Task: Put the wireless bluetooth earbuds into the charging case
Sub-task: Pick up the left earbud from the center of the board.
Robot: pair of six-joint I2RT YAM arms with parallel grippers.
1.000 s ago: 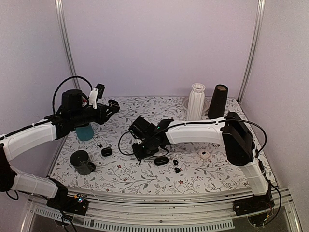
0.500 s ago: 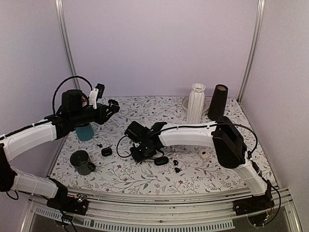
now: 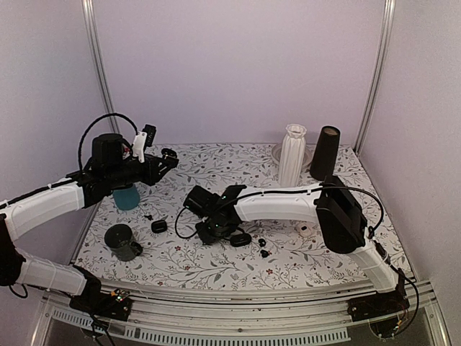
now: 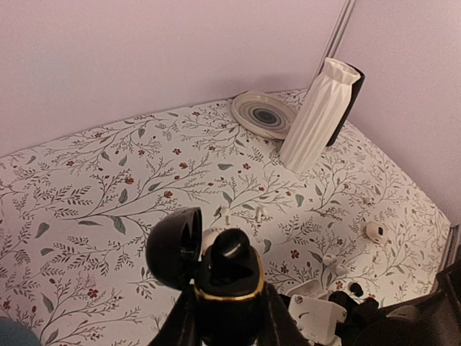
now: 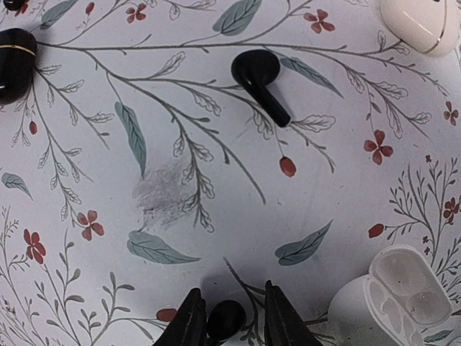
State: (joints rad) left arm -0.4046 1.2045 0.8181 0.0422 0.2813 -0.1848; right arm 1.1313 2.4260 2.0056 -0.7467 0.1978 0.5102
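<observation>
Earbud (image 5: pixel 225 322) sits inside your narrowly parted right claw (image 5: pixel 230 315), white case (image 5: pixel 400 301) crowding beside; left claw (image 4: pixel 227 311) clamps charging case (image 4: pixel 229 277).

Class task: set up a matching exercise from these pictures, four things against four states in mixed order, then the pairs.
1 open black case
2 open white case
3 stemmed black earbud
4 white ribbed vase

A upright beside a plate
B empty, on the table
C loose, outside any case
D held in the left claw

Pairs: 1-D, 2-B, 3-C, 4-A
</observation>
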